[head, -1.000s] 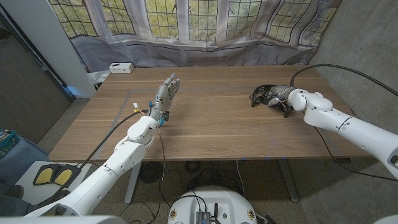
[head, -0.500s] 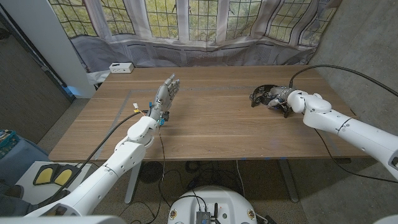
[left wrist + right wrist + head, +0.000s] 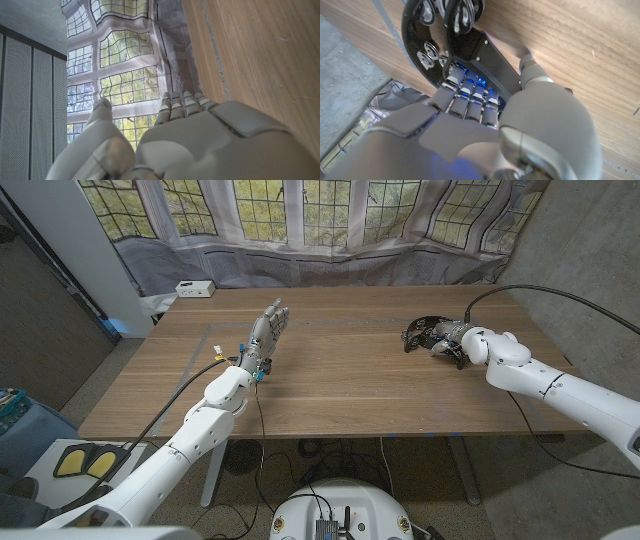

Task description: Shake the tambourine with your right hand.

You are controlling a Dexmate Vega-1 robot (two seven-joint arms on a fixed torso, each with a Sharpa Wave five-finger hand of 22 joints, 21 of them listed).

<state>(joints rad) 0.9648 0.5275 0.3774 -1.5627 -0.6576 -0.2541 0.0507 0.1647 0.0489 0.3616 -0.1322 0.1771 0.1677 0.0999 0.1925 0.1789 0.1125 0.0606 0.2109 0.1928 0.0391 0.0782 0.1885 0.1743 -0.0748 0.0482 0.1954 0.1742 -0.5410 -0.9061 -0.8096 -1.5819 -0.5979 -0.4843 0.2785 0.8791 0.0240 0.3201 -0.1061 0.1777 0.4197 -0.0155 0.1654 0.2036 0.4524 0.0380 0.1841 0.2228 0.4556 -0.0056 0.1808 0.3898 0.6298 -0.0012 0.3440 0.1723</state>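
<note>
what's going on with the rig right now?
The right hand has its fingers wrapped on the frame of the black tambourine at the far right of the wooden table, low over the tabletop. The left hand stands upright on the left side, fingers extended, holding nothing.

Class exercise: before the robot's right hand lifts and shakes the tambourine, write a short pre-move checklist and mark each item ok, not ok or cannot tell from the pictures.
1. Right hand at the black crescent-shaped tambourine with metal jingles: ok.
2. Fingers curled into its frame: ok.
3. Thumb closed on the frame, grip firm: cannot tell.
4. Tambourine off the wooden table: cannot tell.
5. Left hand away from the tambourine, holding nothing: ok.
6. Black cable free of the swing: cannot tell.
</note>
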